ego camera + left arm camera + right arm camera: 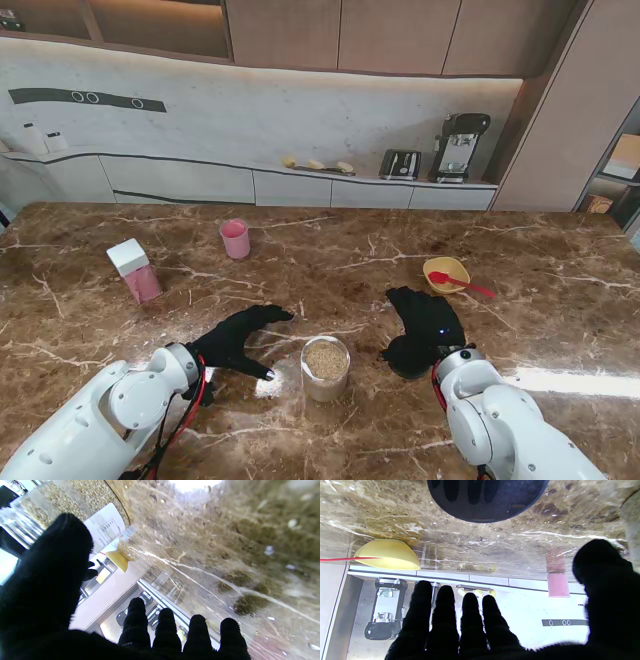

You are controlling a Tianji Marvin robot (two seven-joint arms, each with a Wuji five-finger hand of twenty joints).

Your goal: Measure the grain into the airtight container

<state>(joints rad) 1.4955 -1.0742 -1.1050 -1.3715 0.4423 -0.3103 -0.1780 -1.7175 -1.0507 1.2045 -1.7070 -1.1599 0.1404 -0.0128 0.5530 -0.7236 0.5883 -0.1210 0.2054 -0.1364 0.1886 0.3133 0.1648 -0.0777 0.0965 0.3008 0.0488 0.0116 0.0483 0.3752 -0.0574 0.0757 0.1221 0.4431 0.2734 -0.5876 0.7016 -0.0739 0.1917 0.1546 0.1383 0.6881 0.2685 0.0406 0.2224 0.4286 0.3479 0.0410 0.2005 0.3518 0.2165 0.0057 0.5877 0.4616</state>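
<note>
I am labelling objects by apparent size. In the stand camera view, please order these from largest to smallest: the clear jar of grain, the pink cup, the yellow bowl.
1. Clear glass jar of grain, clearly largest, though also nearest the camera.
2. and 3. Shallow yellow bowl and pink cup: too alike to rank; the bowl looks wider, the cup taller.

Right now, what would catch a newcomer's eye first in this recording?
Probably the clear jar of grain near me at the table's middle, flanked by two black-gloved hands: the left hand open beside it, the right hand spread over a dark round lid. Next, the yellow bowl with a red spoon farther right.
</note>
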